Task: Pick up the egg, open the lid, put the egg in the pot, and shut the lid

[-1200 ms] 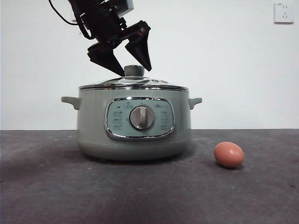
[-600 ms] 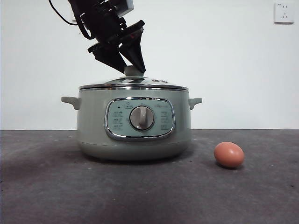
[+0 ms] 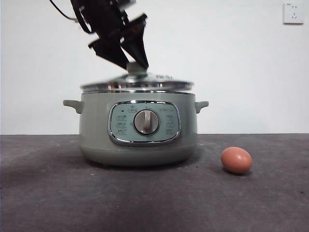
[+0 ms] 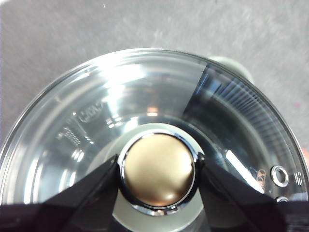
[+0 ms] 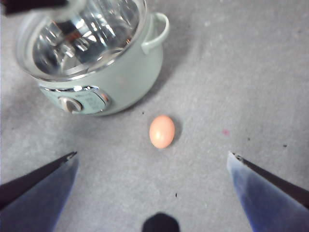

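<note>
Two black jaws of the left gripper (image 3: 136, 65) are pinching the lid's (image 3: 137, 85) knob in the front view; I am seeing the chrome rim sitting atop the sage-green pot (image 3: 138, 128), the smooth brown egg (image 3: 236, 160) lying beside it on the dark table (image 3: 58, 193). My left wrist view is showing clear glass and the knob's (image 4: 158, 174) shiny cap. My right wrist view is showing the right gripper (image 5: 150, 193) spread wide, high over the egg (image 5: 161, 131).

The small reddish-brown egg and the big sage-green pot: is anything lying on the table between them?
No. In the front view only bare dark grey tabletop separates the reddish-brown egg from the sage-green pot; the right wrist view shows the same.
</note>
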Action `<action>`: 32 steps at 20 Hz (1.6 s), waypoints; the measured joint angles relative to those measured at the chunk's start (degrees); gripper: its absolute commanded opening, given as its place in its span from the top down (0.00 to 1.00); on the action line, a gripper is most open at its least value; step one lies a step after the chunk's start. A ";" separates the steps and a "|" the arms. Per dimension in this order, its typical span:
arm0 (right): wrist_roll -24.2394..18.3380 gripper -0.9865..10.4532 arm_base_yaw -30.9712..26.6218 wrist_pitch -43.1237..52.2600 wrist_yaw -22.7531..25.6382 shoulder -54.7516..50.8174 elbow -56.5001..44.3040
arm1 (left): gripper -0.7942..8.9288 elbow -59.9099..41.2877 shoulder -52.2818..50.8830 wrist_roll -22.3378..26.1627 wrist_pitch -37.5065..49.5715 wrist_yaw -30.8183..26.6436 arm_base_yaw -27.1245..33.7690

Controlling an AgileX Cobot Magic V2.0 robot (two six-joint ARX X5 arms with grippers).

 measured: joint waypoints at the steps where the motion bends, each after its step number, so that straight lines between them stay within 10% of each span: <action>1: 0.00 0.39 0.00 0.04 0.00 1.01 0.00 | 0.93 -0.02 -1.64 0.00 -0.22 0.00 0.11; 32: 7.76 0.51 19.12 23.21 16.94 48.87 0.02 | 0.92 -14.45 -55.06 -1.07 -26.27 2.73 15.85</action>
